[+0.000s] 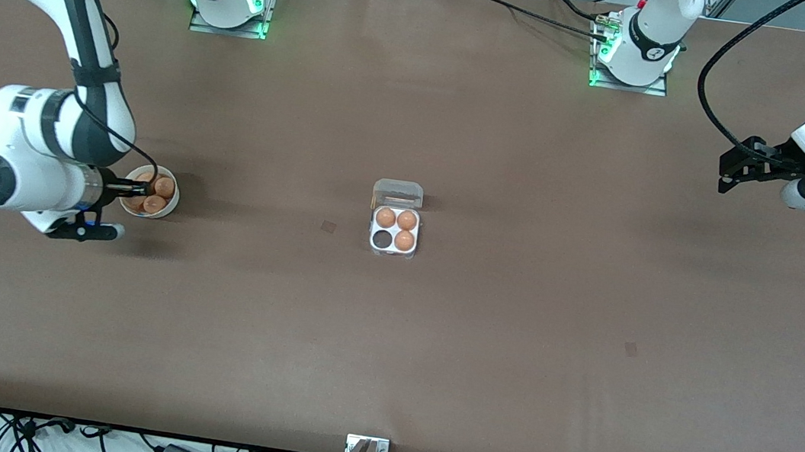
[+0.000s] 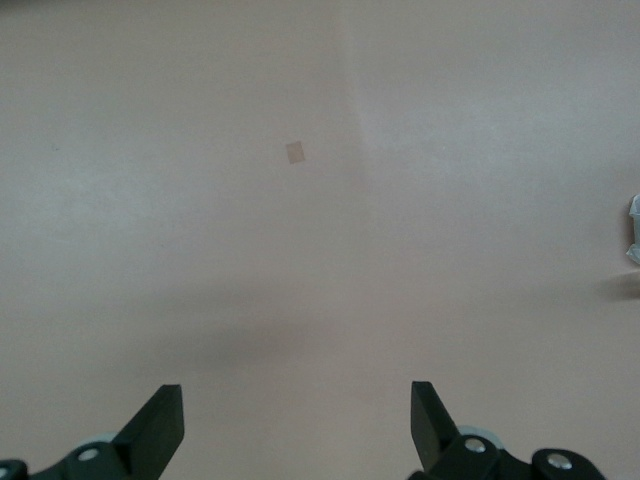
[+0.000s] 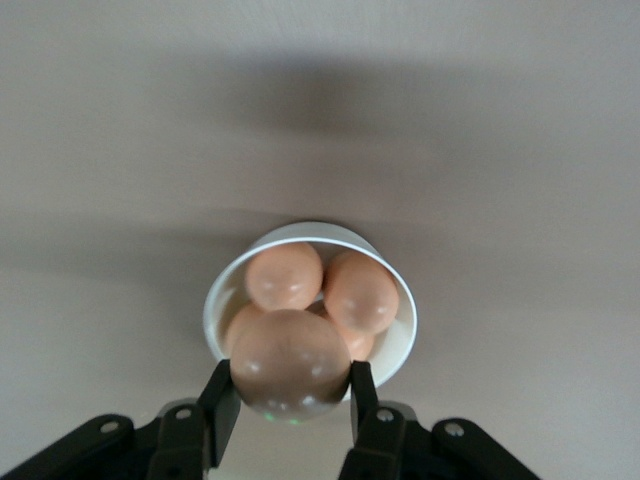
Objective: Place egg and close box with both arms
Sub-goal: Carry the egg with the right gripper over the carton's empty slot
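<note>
- At the middle of the worktop (image 1: 509, 362) we see the box (image 1: 395, 230), its clear lid (image 1: 398, 194) swung open and lying flat on the side toward the robots' bases.
- We count three eggs in the box's white tray; the fourth cell (image 1: 381, 239), on the side nearer the front camera and toward the right arm's end, shows dark and unfilled.
- We find the right end effector (image 3: 288, 402) over the white bowl (image 1: 170, 207) near the right arm's end of the worktop, its fingers closed on the egg (image 3: 290, 363).
- In the right wrist view we see the held egg above the bowl's rim, with at least three more eggs lying in the bowl below it.
- We see bare worktop all around the box, and a wide open stretch between bowl and box.
- We find the left end effector (image 2: 298, 425) waiting in the air over the left arm's end of the worktop, well apart from the box, fingers spread wide and holding nothing.
- We note a small darker patch (image 2: 295, 152) on the surface under it.
</note>
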{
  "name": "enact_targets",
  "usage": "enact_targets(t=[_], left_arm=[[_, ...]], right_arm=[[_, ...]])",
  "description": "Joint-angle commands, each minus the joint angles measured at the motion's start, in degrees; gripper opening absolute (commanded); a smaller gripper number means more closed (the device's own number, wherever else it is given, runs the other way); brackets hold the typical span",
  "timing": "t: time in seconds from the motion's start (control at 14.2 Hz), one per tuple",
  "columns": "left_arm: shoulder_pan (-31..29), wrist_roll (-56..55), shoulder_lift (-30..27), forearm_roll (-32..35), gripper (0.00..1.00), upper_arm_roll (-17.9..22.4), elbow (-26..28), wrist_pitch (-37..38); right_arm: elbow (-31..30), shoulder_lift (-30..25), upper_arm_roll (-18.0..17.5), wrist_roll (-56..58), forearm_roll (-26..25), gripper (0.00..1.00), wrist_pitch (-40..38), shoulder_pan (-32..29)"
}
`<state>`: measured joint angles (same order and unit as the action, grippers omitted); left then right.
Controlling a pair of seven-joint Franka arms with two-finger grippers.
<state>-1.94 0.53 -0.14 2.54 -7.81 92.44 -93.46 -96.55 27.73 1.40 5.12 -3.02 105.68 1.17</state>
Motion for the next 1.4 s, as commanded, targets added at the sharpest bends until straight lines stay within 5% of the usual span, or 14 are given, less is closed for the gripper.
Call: enact_targets(t=[0.0,0.21,0.7,1.33], left_arm=[[-0.1,0.0,0.5,1.3,1.0,-0.3,-1.6,1.3],[0.0,0.0,0.4,1.3,1.0,-0.3,-1.5,1.3],[-0.2,0.0,0.5,1.3,1.0,-0.2,-1.5,1.2],[-0.3,0.0,0.5,1.3,1.0,-0.2,-1.5,1.2]], right_arm=[[8.1,-0.6,-0.3,-0.3,0.9,0.21,-5.8,3.6],[10.4,0.0,-0.4,-1.9,8.7,0.21,-3.3,8.7],[11.2,5.3,-0.4,-23.8,11.6,0.2,11.5,26.0],[11.1,12.8,-1.5,-39.4,17.1,0.2,26.0,36.4]])
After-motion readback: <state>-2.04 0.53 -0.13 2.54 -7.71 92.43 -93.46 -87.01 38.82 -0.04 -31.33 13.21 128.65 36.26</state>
